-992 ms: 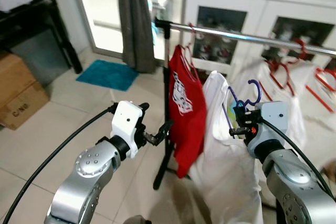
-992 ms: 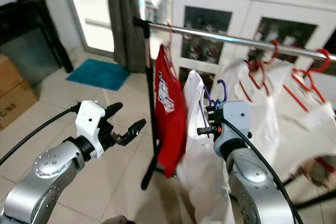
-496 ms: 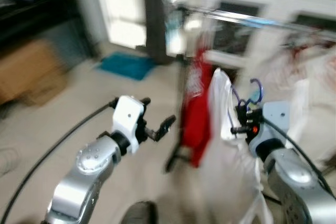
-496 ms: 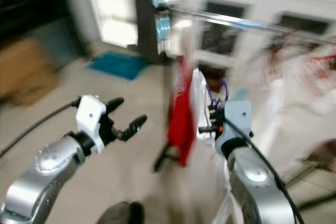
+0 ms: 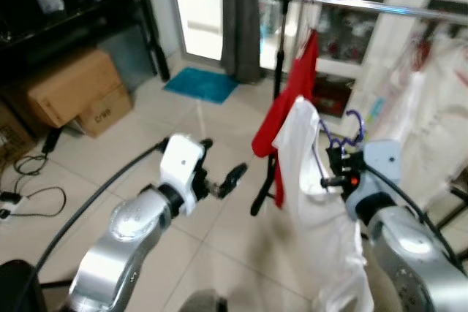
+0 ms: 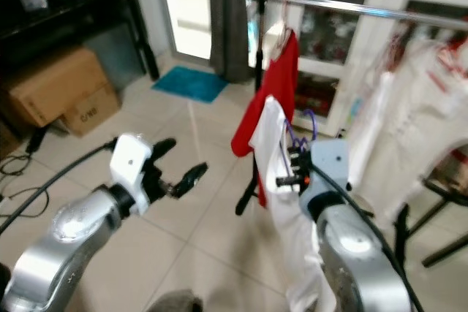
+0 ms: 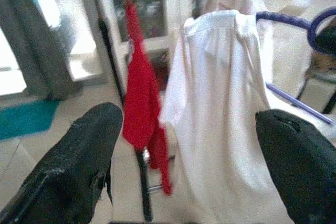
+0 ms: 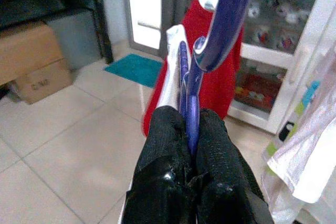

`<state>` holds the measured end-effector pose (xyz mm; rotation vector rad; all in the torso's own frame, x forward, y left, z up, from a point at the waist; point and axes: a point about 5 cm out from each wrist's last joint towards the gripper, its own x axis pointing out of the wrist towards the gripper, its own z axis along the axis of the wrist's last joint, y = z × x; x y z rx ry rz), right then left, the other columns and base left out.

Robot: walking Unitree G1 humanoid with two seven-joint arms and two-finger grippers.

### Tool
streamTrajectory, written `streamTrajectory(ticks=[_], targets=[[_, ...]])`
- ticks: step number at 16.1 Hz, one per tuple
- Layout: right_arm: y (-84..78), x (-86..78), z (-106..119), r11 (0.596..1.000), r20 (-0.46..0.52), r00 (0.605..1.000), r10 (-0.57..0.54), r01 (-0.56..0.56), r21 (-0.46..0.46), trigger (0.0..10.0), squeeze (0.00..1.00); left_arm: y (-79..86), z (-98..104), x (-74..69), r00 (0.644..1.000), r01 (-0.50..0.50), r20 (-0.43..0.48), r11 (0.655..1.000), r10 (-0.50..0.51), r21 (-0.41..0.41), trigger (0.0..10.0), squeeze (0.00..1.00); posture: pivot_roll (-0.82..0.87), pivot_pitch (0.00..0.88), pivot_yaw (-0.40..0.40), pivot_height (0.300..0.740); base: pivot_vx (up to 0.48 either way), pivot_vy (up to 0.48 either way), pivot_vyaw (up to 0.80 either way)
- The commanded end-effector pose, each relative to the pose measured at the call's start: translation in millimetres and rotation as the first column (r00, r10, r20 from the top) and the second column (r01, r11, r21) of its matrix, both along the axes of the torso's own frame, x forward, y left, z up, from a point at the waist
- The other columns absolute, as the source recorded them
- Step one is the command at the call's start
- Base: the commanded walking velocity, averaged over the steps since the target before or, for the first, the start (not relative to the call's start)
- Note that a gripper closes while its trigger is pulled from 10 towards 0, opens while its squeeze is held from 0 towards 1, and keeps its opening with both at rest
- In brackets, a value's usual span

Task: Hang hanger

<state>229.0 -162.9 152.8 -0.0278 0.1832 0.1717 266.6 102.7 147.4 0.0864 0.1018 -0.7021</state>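
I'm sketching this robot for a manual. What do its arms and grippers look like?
Both arms are silver metal with rounded joints; the left arm has a ring of small bolts on its joint. Each wrist ends in a housing, white on the left and pale blue on the right, and a black cable runs back from it along the arm. The left gripper and right gripper have long black fingers with a textured surface.

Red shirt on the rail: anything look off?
Yes. The red shirt hangs askew on the rail, swung out at a slant with its hem kicked sideways. The right gripper holds the purple hanger, not yet hung.
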Motion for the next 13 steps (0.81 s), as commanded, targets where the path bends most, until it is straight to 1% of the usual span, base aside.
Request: streamTrajectory(ticks=[1, 2, 3, 5, 6, 7, 8, 9, 11, 12, 13], targets=[[18.0, 2.5, 26, 0.989, 0.129, 0.983, 0.132, -0.139, 0.050, 0.0, 0.00, -6.1, -5, 15.8, 1.000, 0.021, -0.009, 0.999, -0.021, 0.040, 10.0, 1.00, 0.03, 0.000, 0.024, 0.740, 0.000, 0.000, 0.00], [20.6, 2.9, 28, 0.986, 0.137, 0.979, 0.150, -0.159, 0.053, 0.0, 0.00, -9.8, -3, 21.8, 1.000, 0.022, 0.005, 0.999, -0.022, 0.038, 10.0, 1.00, 0.03, 0.000, 0.027, 0.740, 0.000, 0.000, 0.00], [22.0, 3.3, 30, 0.984, 0.142, 0.977, 0.160, -0.169, 0.055, 0.0, 0.00, -12.0, -1, 25.4, 1.000, 0.021, 0.014, 0.999, -0.022, 0.035, 10.0, 1.00, 0.03, 0.000, 0.028, 0.740, 0.000, 0.000, 0.00], [25.5, 3.1, 32, 0.979, 0.156, 0.971, 0.183, -0.194, 0.062, 0.0, 0.00, -21.4, 5, 33.6, 0.998, 0.039, 0.038, 0.999, -0.040, 0.021, 10.0, 1.00, 0.02, 0.000, 0.045, 0.740, 0.000, 0.000, 0.00], [28.3, 2.0, 33, 0.974, 0.166, 0.965, 0.203, -0.216, 0.065, 0.0, 0.00, -29.3, 7, 36.6, 0.997, 0.067, 0.046, 0.998, -0.067, 0.016, 10.0, 0.81, 0.01, 0.000, 0.056, 0.740, 0.000, 0.000, 0.00], [28.3, 2.0, 33, 0.974, 0.166, 0.965, 0.203, -0.216, 0.065, 0.0, 0.00, -29.3, 7, 36.6, 0.997, 0.067, 0.046, 0.998, -0.067, 0.016, 10.0, 0.81, 0.01, 0.000, 0.056, 0.740, 0.000, 0.000, 0.00], [29.4, 1.6, 33, 0.972, 0.169, 0.962, 0.213, -0.227, 0.065, 0.0, 0.00, -32.1, 6, 38.0, 0.996, 0.079, 0.043, 0.997, -0.080, 0.014, 10.0, 0.00, 0.01, 0.000, 0.056, 0.740, 0.000, 0.000, 0.00], [36.1, 1.2, 37, 0.963, 0.179, 0.954, 0.242, -0.259, 0.079, 0.0, 0.00, -37.1, 4, 41.7, 0.993, 0.112, 0.036, 0.994, -0.112, 0.003, 10.0, 0.00, 0.00, 0.000, 0.045, 0.740, 0.000, 0.000, 0.00], [42.5, -0.6, 40, 0.948, 0.188, 0.939, 0.286, -0.306, 0.086, 0.0, 0.00, -40.2, 3, 45.1, 0.992, 0.118, 0.038, 0.993, -0.118, -0.001, 10.0, 0.00, 0.00, 0.000, 0.049, 0.740, 0.000, 0.000, 0.00], [44.7, -2.5, 40, 0.937, 0.194, 0.929, 0.315, -0.337, 0.090, 0.0, 0.00, -41.5, 3, 48.2, 0.992, 0.107, 0.062, 0.994, -0.106, -0.004, 5.3, 0.00, 0.00, 0.000, 0.050, 0.740, 0.000, 0.000, 0.00], [45.7, -3.2, 40, 0.932, 0.202, 0.925, 0.321, -0.347, 0.104, 0.0, 0.00, -39.9, 4, 52.2, 0.993, 0.080, 0.090, 0.997, -0.079, -0.004, 0.0, 0.00, 0.00, 0.000, 0.045, 0.740, 0.000, 0.000, 0.00]])
